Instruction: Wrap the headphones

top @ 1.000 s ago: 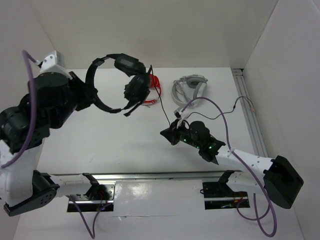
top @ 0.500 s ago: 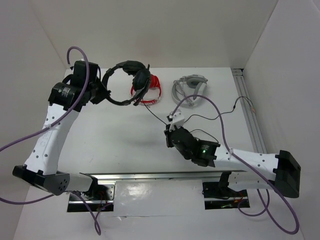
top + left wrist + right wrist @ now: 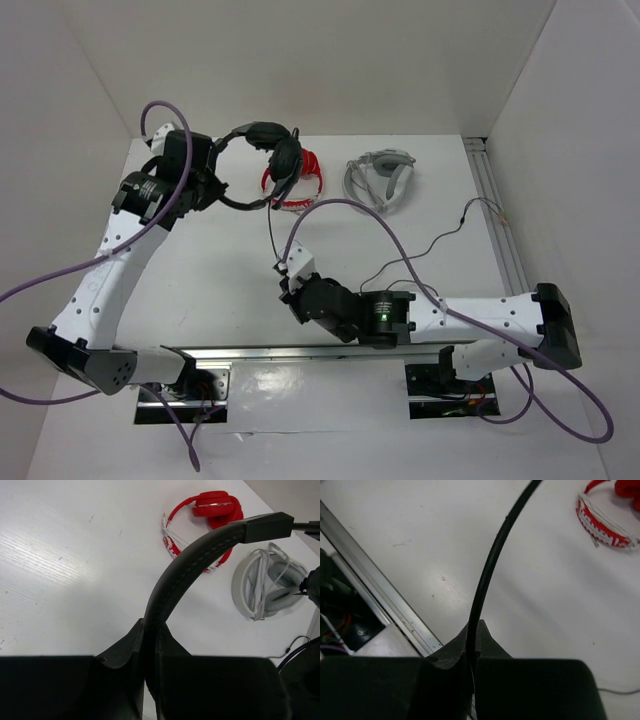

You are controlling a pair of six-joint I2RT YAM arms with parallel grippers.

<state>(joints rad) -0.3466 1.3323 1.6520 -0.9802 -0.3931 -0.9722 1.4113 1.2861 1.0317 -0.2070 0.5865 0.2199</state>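
Overhead, finds the headphones at the far left of the table, carried by the headband rather than lying flat. Pinches that thin black headband in the left gripper, jaws pressed onto it from both sides, with the band arching away from the fingers toward the back of the table. Hangs both padded earcups close together at the band's other end, right beside the red headphones; cannot tell from above whether touching them. Runs the long thin cable from the earcups toward the near edge, almost straight to the right gripper. Nips the cable between the right jaws, squeezed nearly together with only the black strand between them, seen plainly from the right wrist. Draws the strand up and away from those fingers in a clean, gently curved line above the white tabletop. Places the right gripper near the middle of the table, nearer the metal rail at the front than the back wall. Shows the red headphones lying flat with a white cord bundle wound on the band. Shows the grey-white headphones just to their right, pale cord looped across them, well apart from both grippers.
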